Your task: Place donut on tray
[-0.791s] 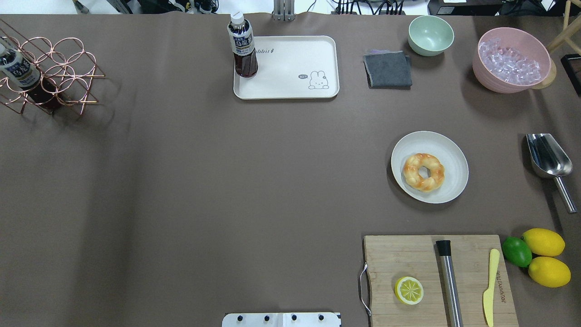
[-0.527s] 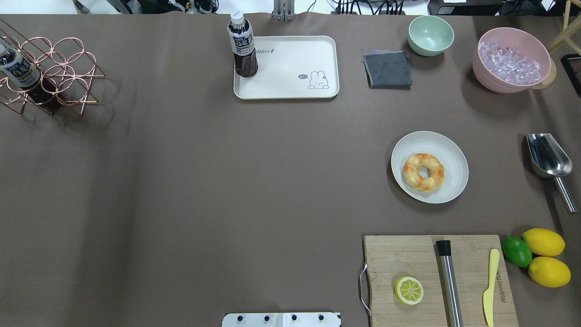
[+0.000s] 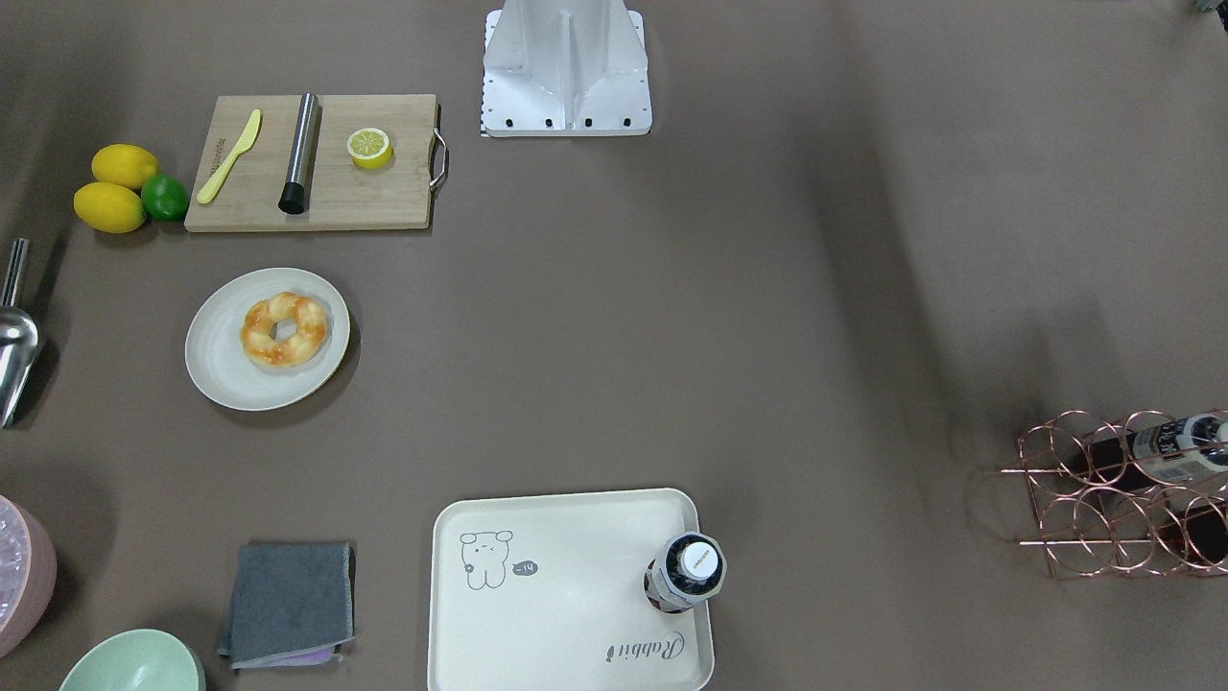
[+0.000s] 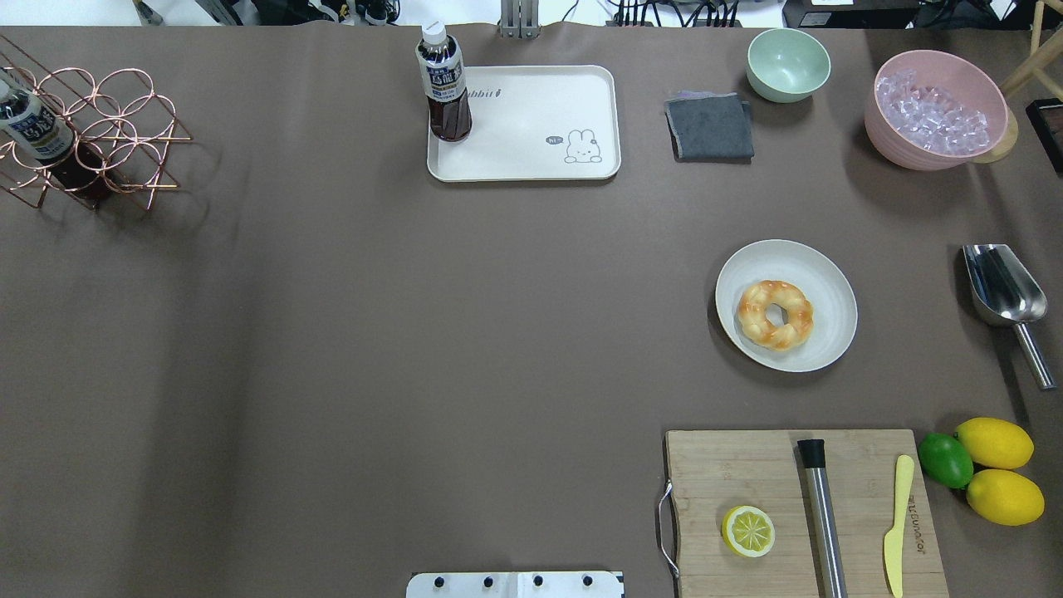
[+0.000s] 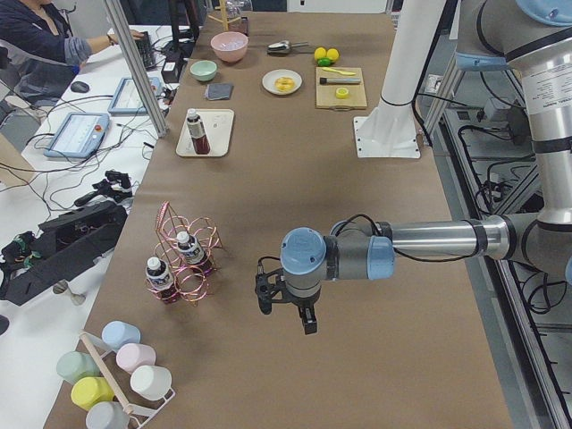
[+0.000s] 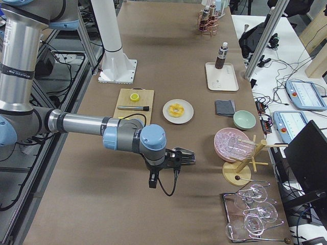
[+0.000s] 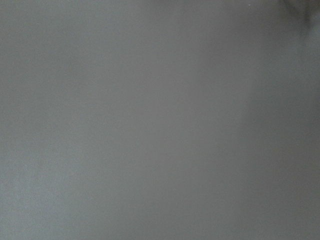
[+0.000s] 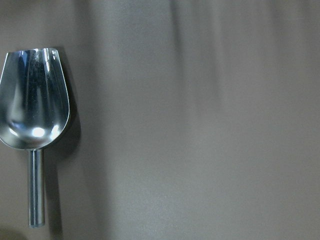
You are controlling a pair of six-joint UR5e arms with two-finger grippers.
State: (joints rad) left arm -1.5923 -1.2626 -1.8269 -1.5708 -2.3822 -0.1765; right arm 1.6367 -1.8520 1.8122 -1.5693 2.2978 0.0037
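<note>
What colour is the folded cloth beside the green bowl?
The folded cloth is dark grey, clearest overhead.

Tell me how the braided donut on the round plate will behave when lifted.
The golden-yellow braided ring donut lies flat on the round off-white plate, so it likely won't roll. Its orange-brown glazed patches suggest it may be slippery. It looks small and probably light, so it should lift without dragging the plate.

Tray (image 3: 576, 595) and green bowl (image 3: 134, 664) partly beyond the front-facing view's lower edge.
</note>
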